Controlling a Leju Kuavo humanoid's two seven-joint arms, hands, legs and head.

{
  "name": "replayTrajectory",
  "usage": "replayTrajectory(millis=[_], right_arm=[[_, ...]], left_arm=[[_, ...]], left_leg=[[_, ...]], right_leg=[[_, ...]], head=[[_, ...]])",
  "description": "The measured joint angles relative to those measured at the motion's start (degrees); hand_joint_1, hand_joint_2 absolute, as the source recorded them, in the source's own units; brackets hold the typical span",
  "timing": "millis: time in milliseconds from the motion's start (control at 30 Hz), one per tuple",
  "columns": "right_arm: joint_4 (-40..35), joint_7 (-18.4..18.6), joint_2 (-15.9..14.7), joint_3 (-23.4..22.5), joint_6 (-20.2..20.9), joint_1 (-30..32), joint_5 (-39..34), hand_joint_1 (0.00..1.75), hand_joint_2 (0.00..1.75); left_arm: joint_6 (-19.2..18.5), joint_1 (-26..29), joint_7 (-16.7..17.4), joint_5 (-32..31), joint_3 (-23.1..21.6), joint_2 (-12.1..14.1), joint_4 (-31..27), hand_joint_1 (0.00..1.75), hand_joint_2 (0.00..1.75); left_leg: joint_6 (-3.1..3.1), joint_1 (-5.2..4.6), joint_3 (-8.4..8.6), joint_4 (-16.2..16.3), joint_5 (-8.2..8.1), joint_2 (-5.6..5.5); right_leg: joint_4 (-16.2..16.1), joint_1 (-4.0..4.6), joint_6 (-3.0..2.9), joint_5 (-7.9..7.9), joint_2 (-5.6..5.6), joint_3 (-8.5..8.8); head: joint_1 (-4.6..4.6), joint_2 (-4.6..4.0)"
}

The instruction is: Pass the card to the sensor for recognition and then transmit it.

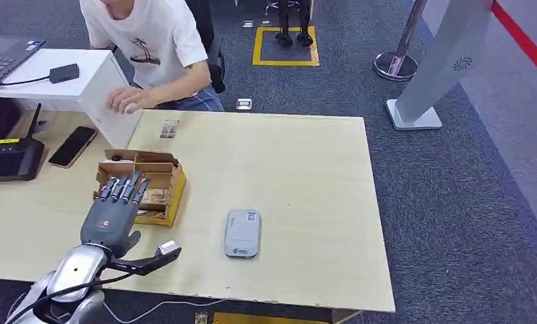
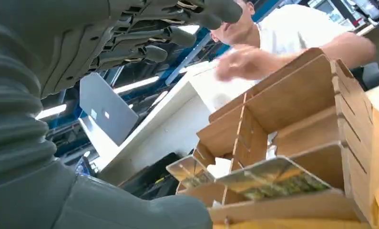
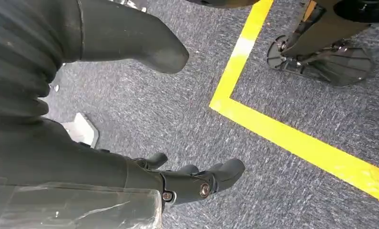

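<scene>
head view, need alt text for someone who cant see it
The robot's left hand hovers open over a cardboard card box on a light wooden table. A grey sensor lies to the box's right, and a person in a white shirt sits at the far edge.

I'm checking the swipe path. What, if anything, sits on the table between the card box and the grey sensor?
Nothing visible does. The cardboard box of cards and the sensor are separated by bare table. The left hand hovers over the box.
</scene>
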Motion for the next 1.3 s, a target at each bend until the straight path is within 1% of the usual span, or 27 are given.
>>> replayTrajectory(millis=[300, 433, 600, 700, 967, 1067, 1100, 1133, 1200, 1300], right_arm=[[0.0, -0.33, 0.02, -0.72, 0.0, -0.05, 0.61, 0.0, 1.75], [0.0, -0.37, 0.02, -0.79, 0.26, -0.15, 1.16, 0.0, 1.75], [-0.02, -0.06, 0.11, -0.79, 0.96, -0.52, 2.69, 0.0, 1.75], [-0.04, 0.37, 0.24, -0.79, 1.22, -0.92, 3.28, 0.0, 1.75], [-0.15, 0.94, 0.55, -0.79, 1.73, -1.81, 4.72, 0.0, 1.75], [-0.15, 1.07, 0.57, -0.74, 2.1, -2.08, 5.51, 0.0, 1.75], [-0.17, 1.44, 0.57, -0.68, 2.4, -2.32, 6.25, 0.0, 1.75], [-0.17, 1.57, 0.57, -0.61, 2.6, -2.55, 6.56, 0.0, 1.75], [-0.26, 1.79, 0.61, -0.57, 2.91, -3.01, 7.02, 0.0, 1.75], [-0.31, 2.01, 0.66, -0.57, 3.08, -3.56, 7.1, 0.0, 1.75]], left_arm=[[-0.24, 1.26, 0.02, -0.57, 0.59, -0.79, -0.46, 0.0, 1.75], [-1.4, 1.66, -0.04, -0.72, 1.18, -1.44, -0.44, 0.0, 1.75], [-2.16, 0.83, -0.22, -0.81, 2.65, -2.69, 0.77, 0.0, 1.75], [-2.71, -0.15, -0.59, -0.81, 3.83, -3.76, 2.71, 0.0, 1.75], [-2.78, -3.41, -0.7, -1.51, 5.11, -6.82, 8.22, 0.0, 1.75], [-4.86, -4.52, -1.29, -0.15, 5.51, -7.52, 9.99, 0.0, 1.75], [-5.92, -5.63, -1.97, 0.87, 5.92, -7.65, 11.88, 0.0, 1.75], [-6.19, -6.5, -2.21, 1.12, 6.27, -7.69, 13.34, 0.0, 1.75], [-6.21, -8.6, -3.11, 1.47, 7.19, -7.78, 16.33, 0.0, 1.75], [-6.45, -11.51, -4.59, 2.19, 7.41, -7.87, 20.09, 0.0, 1.75]], left_leg=[[0.0, 0.0, 0.0, 0.0, 0.0, 0.0], [0.0, 0.0, -0.01, 0.0, 0.0, -0.01], [0.01, 0.0, 0.0, 0.0, 0.0, -0.01], [0.0, 0.0, 0.02, 0.0, 0.01, 0.0], [0.0, 0.0, 0.01, 0.01, 0.01, -0.01], [0.0, 0.0, 0.0, 0.01, 0.01, -0.02], [0.0, 0.0, 0.0, 0.01, 0.01, -0.02], [-0.01, 0.0, 0.02, 0.01, 0.02, -0.01], [-0.02, 0.0, 0.04, 0.01, 0.04, 0.01], [0.0, 0.01, 0.04, 0.01, 0.08, -0.03]], right_leg=[[0.0, 0.0, 0.0, 0.0, 0.0, 0.0], [0.0, 0.0, 0.0, 0.0, -0.02, 0.0], [0.0, 0.0, 0.0, 0.0, -0.01, 0.0], [0.0, 0.0, -0.01, 0.01, -0.01, 0.0], [0.0, 0.0, -0.01, 0.01, -0.02, 0.01], [0.0, 0.0, -0.01, 0.01, -0.02, 0.01], [0.0, 0.0, 0.0, 0.01, -0.03, 0.0], [0.0, 0.0, -0.01, 0.01, -0.02, 0.0], [0.0, 0.0, -0.01, 0.03, -0.01, 0.0], [0.02, 0.0, -0.02, 0.04, -0.05, 0.02]], head=[[0.0, 0.0], [0.0, 0.0], [0.02, 0.0], [0.0, 0.0], [0.0, 0.0], [0.0, 0.0], [0.02, 0.0], [-0.02, 0.0], [-0.02, 0.0], [-0.02, 0.0]])
